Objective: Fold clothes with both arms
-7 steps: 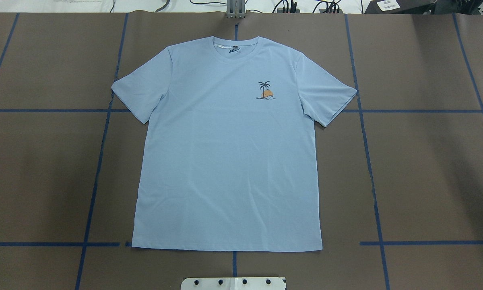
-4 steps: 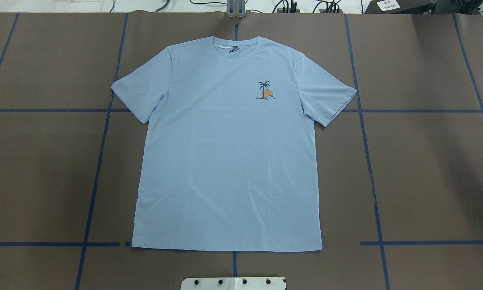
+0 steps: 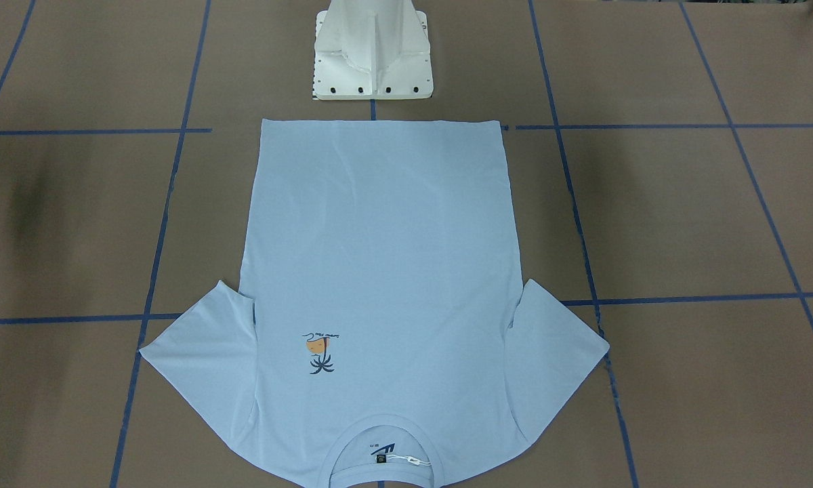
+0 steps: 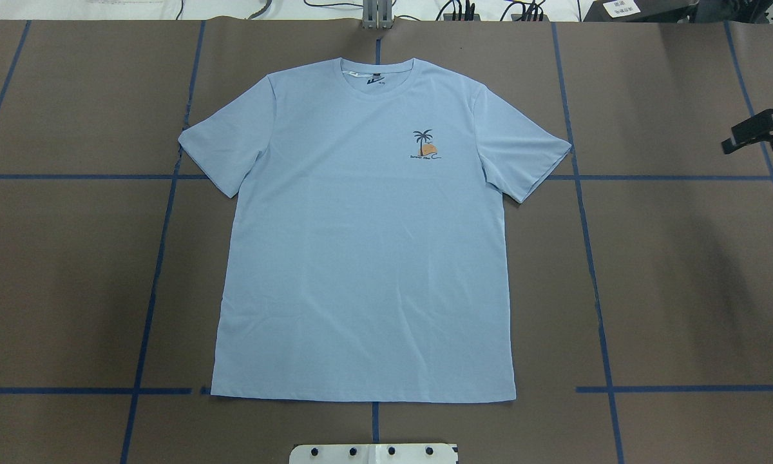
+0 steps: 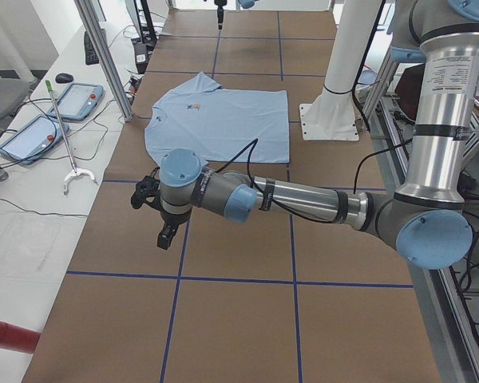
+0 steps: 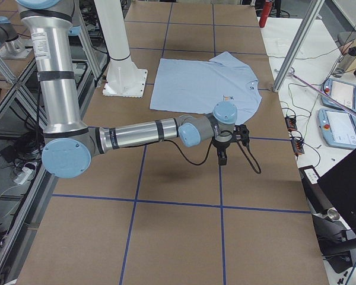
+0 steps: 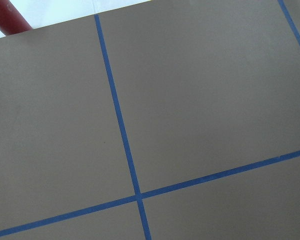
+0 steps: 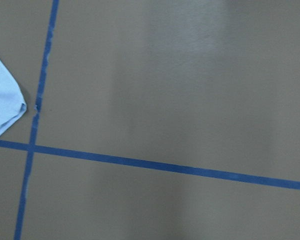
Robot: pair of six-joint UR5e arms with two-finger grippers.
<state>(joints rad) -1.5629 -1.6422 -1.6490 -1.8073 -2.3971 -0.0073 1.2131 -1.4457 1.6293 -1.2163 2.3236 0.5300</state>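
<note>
The light blue T-shirt point(image 4: 361, 258) lies flat and spread out, print side up, at the table's middle, with its collar at the far edge and its hem near the robot. It also shows in the front-facing view point(image 3: 379, 244). My right gripper point(image 4: 728, 144) reaches in at the overhead view's right edge, well to the right of the right sleeve point(image 4: 528, 161) and above the table. I cannot tell whether it is open. Its wrist view shows only that sleeve's tip point(image 8: 2, 110). My left gripper point(image 5: 164, 239) hangs over bare table far from the shirt. I cannot tell its state.
The white pedestal base point(image 3: 372, 61) stands just behind the hem. Blue tape lines point(image 4: 586, 225) grid the brown table cover. Tablets point(image 5: 84, 100) and cables lie on the side bench. A red cylinder point(image 5: 8, 335) lies off the table's left end.
My right gripper has come into the overhead view from the right edge and moved left toward the shirt. The shirt has not moved.
</note>
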